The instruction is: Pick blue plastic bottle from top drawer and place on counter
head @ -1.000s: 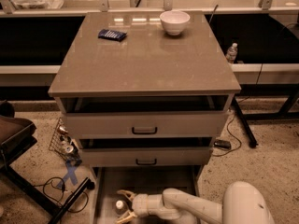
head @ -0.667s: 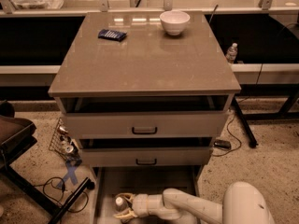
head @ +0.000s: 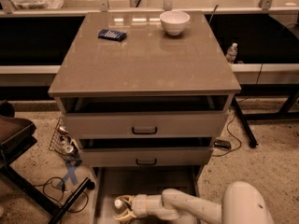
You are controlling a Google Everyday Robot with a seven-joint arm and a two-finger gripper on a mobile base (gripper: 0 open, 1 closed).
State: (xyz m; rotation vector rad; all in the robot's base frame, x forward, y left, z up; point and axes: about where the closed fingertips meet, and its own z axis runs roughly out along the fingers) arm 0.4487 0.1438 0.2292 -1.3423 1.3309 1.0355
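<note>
The pale-grey tray-like drawer (head: 154, 183) is pulled out low at the foot of the cabinet. My arm reaches into it from the right, and my gripper (head: 120, 208) is at the drawer's front left. The white cap of the blue plastic bottle (head: 118, 203) shows right at the gripper. The rest of the bottle is mostly hidden by the gripper and wrist. The counter (head: 145, 55) is the glossy grey-brown slab on top of the cabinet, well above the gripper.
A white bowl (head: 174, 21) and a dark blue packet (head: 112, 34) sit at the back of the counter. Two grey drawer fronts (head: 145, 125) stand slightly open above the gripper. A small clear bottle (head: 231, 52) stands on the right shelf. Cables and a chair base lie at the left.
</note>
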